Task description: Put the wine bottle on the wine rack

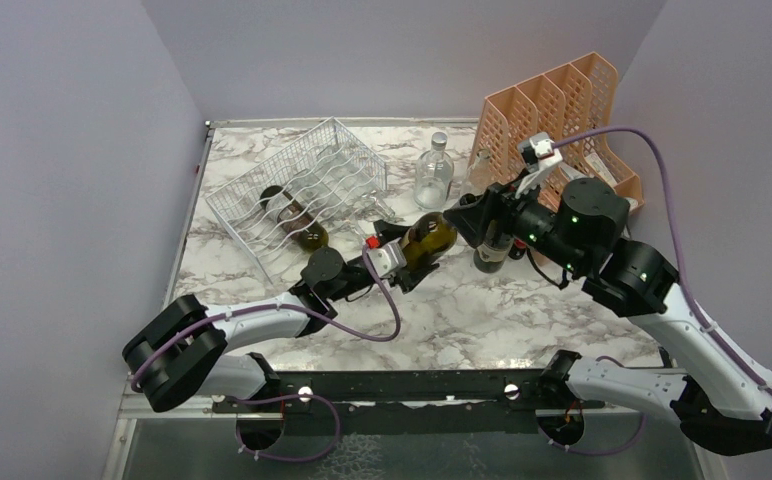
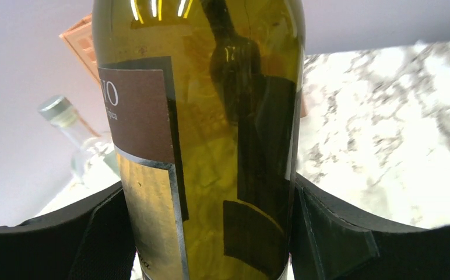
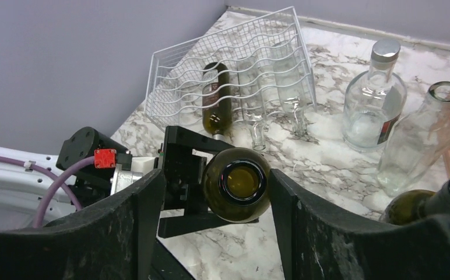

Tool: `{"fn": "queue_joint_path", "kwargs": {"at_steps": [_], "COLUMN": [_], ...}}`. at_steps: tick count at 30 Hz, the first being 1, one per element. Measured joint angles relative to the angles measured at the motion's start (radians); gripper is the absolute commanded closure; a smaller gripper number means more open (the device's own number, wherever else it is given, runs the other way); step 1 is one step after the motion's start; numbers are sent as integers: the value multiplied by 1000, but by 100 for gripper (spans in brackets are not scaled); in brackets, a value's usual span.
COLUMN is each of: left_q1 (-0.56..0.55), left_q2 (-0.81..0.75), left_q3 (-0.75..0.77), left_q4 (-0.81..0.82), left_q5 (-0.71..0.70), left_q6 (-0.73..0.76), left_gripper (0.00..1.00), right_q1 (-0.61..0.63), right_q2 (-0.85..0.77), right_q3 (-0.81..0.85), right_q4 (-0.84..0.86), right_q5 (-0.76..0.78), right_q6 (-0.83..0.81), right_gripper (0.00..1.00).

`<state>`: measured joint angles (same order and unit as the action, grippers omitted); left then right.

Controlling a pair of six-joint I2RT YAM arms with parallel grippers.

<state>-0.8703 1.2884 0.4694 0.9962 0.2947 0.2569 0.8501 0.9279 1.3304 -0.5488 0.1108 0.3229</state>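
Note:
An olive-green wine bottle (image 1: pixel 430 238) with a brown and gold label hangs above the marble table, tilted with its neck up, between the two arms. My left gripper (image 1: pixel 400 260) is shut on its body, and both black pads press its sides in the left wrist view, where the wine bottle (image 2: pixel 211 116) fills the middle. My right gripper (image 1: pixel 459 215) is at the neck end. Its fingers (image 3: pixel 147 216) stand apart around the mouth of the wine bottle (image 3: pixel 237 184), with a wide gap on the left side. The white wire wine rack (image 1: pixel 297 190) lies tilted at the back left.
A dark bottle (image 3: pixel 217 99) lies in the wine rack (image 3: pixel 234 64). A clear capped bottle (image 1: pixel 433 170) stands mid-back, and a second clear bottle (image 3: pixel 415 140) is beside it. Another dark bottle (image 1: pixel 492 250) stands under my right wrist. The peach file holder (image 1: pixel 552 110) is at the back right.

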Motion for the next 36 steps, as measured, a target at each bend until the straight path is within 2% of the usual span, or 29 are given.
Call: {"fn": "queue_joint_path", "kwargs": {"at_steps": [8, 17, 25, 36], "left_q1": [0, 0, 0, 0], "left_q2": [-19, -45, -49, -62], "left_q3": [7, 107, 181, 386], "left_q4": [-80, -246, -390, -707], "left_q5": [-30, 10, 61, 110], "left_q6": [384, 785, 1003, 1252], "left_gripper": [100, 100, 100, 100], "right_q1": [0, 0, 0, 0], "right_q2": [-50, -14, -23, 18], "right_q3": [32, 192, 112, 19], "right_q4": [-91, -334, -460, -482], "right_q5": [0, -1, -29, -116], "right_q6": [-34, -119, -106, -87], "right_gripper": [29, 29, 29, 33]}}
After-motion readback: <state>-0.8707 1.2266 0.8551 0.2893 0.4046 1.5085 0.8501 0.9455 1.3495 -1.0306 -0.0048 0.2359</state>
